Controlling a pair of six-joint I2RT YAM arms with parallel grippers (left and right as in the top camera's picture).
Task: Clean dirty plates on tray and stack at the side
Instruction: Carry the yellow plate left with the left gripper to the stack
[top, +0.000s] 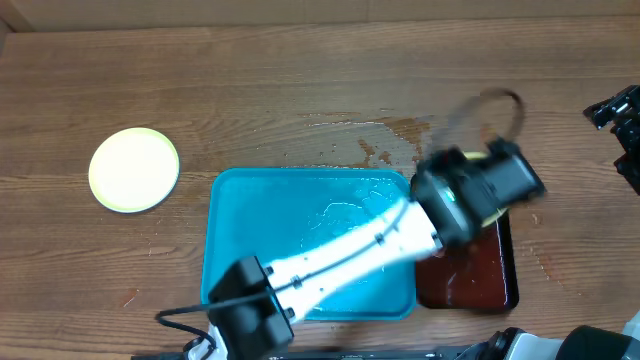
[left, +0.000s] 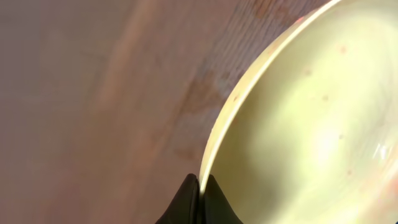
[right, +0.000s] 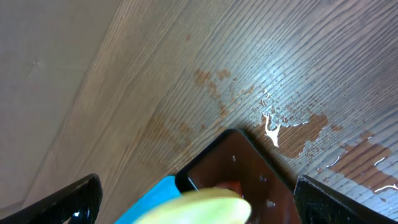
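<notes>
Turquoise plastic tray (top: 230, 200) sits at the near middle of the wooden tabletop (top: 300, 80), its floor glistening wet. The left arm (top: 350, 250) lies diagonally across it and hides much of its right half. The left jaws are pressed together on the rim of a pale yellow-green plate (left: 298, 124) flecked with small reddish spots. Seen from overhead, that plate is mostly hidden under the blurred wrist, above the far end of a smaller dark red-brown tray (top: 490, 275) that sits just beside the turquoise one on its right.

A second pale yellow-green plate (top: 135, 170) lies flat on the bare wood, well apart to the left of the turquoise tray. Puddles and brownish wet spots (top: 385, 145) spread over the tabletop just beyond the two trays.

The right arm (top: 622, 125) is at the far right edge. The right jaws stand wide apart with nothing between them, looking down on a corner of the dark tray and the puddles.
</notes>
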